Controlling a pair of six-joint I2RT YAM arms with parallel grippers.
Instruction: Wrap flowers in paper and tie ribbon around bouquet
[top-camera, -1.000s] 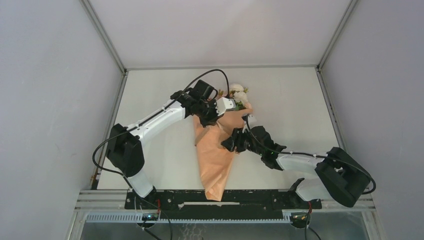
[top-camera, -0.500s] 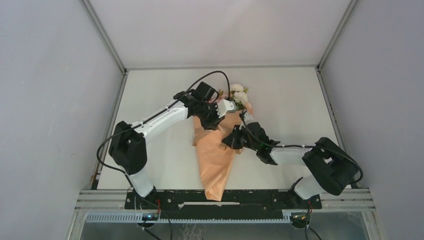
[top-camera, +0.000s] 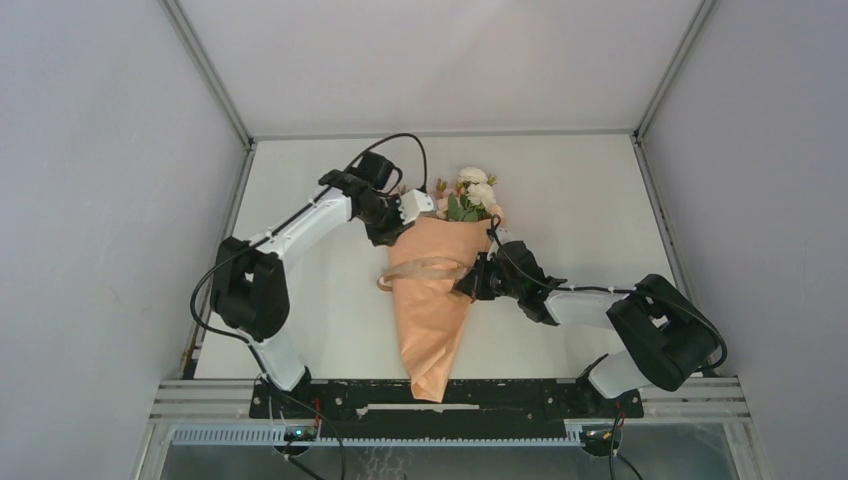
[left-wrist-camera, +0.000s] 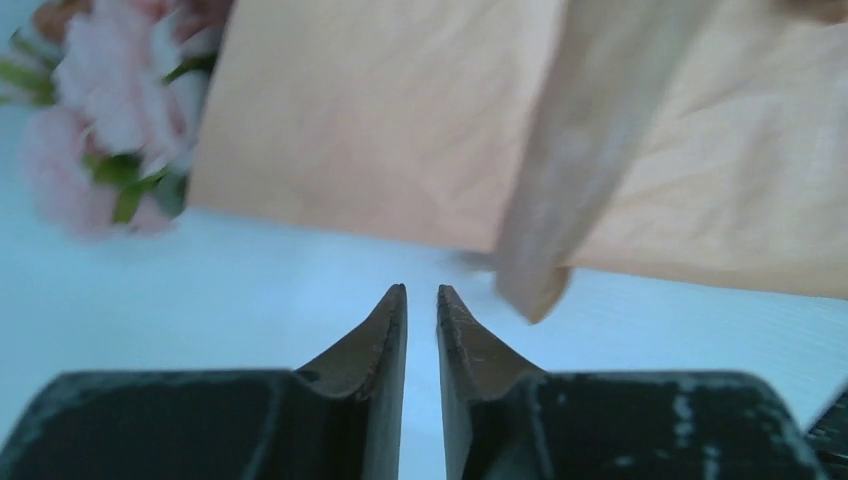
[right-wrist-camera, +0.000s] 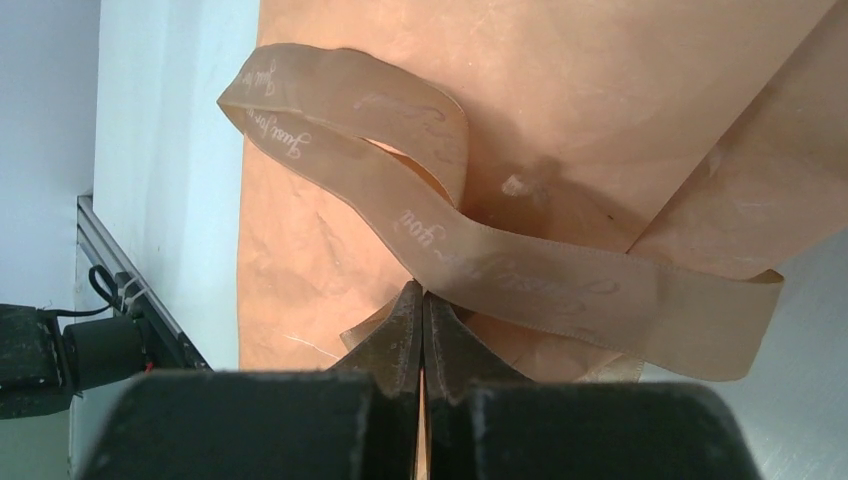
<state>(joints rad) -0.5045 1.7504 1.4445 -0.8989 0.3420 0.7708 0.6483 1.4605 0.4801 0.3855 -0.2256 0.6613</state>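
The bouquet, a cone of orange paper (top-camera: 430, 320), lies mid-table with its tip toward the arms. White and pink flowers (top-camera: 472, 195) show at its far, wide end. The tan ribbon (top-camera: 425, 268) crosses the cone, looping off its left edge. My right gripper (top-camera: 470, 281) is at the cone's right edge. In the right wrist view its jaws (right-wrist-camera: 422, 292) are shut, pinching the lower edge of the ribbon (right-wrist-camera: 520, 270) over the paper (right-wrist-camera: 600, 80). My left gripper (top-camera: 415, 203) is beside the cone's upper left corner. It (left-wrist-camera: 422, 290) stands slightly open and empty, near a ribbon end (left-wrist-camera: 560, 200), the paper (left-wrist-camera: 380, 110) and the flowers (left-wrist-camera: 100, 110).
The white table (top-camera: 320, 300) is bounded by grey walls on the left, right and back. A black rail (top-camera: 520, 395) runs along the near edge, just below the cone's tip. The rail and a cable (right-wrist-camera: 110, 300) show at the left of the right wrist view.
My left gripper let go, opened a little and drew back leftward off the bouquet's top. My right gripper closed at the cone's right edge. The ribbon now lies across the cone.
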